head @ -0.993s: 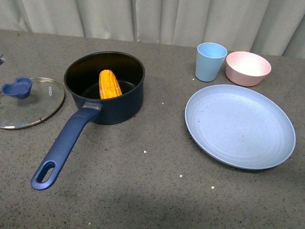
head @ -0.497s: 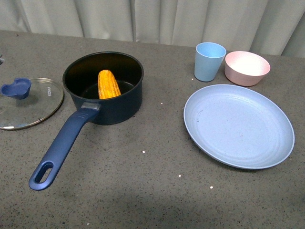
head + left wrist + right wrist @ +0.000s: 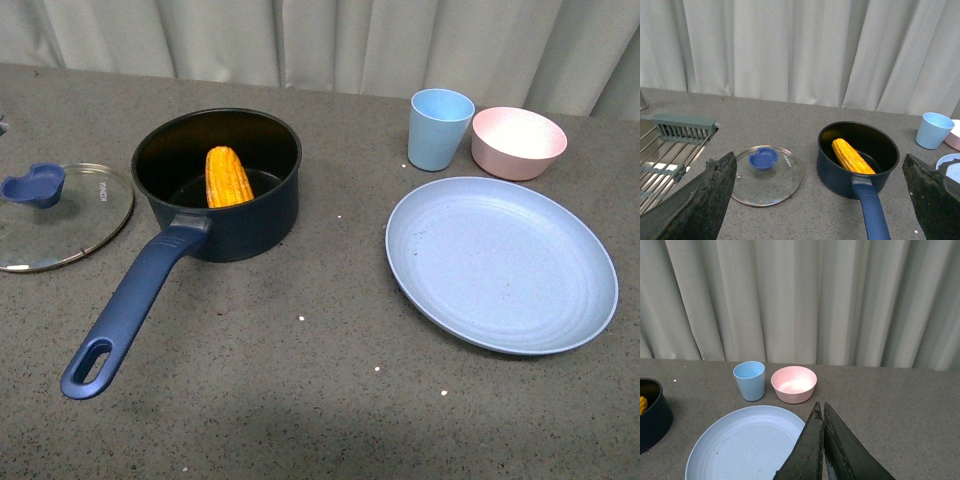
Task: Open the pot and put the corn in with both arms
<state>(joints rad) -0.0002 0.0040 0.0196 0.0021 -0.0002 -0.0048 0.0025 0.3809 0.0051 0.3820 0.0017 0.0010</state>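
Front view: the dark blue pot [image 3: 217, 185] stands uncovered on the grey speckled counter [image 3: 300, 380], its long handle [image 3: 130, 300] reaching toward the camera and to the left and ending in an oval hole. The corn [image 3: 228, 177] lies inside the pot, tilted, with its tapered end resting against the far inner wall. The glass lid [image 3: 62, 215] with a blue knob [image 3: 34, 185] lies flat on the counter just left of the pot, apart from it. To the right lie a large light blue plate [image 3: 500, 263], a light blue cup [image 3: 439, 129] and a pink bowl [image 3: 518, 143]; cup and bowl stand close side by side behind the plate. Left wrist view: the left tool [image 3: 825, 200] has its two dark fingers spread wide, nothing between them, raised above the counter, with a metal rack [image 3: 670, 145] at one side. Right wrist view: the right tool [image 3: 823, 450] has its fingers pressed together, holding nothing, raised in front of the plate.
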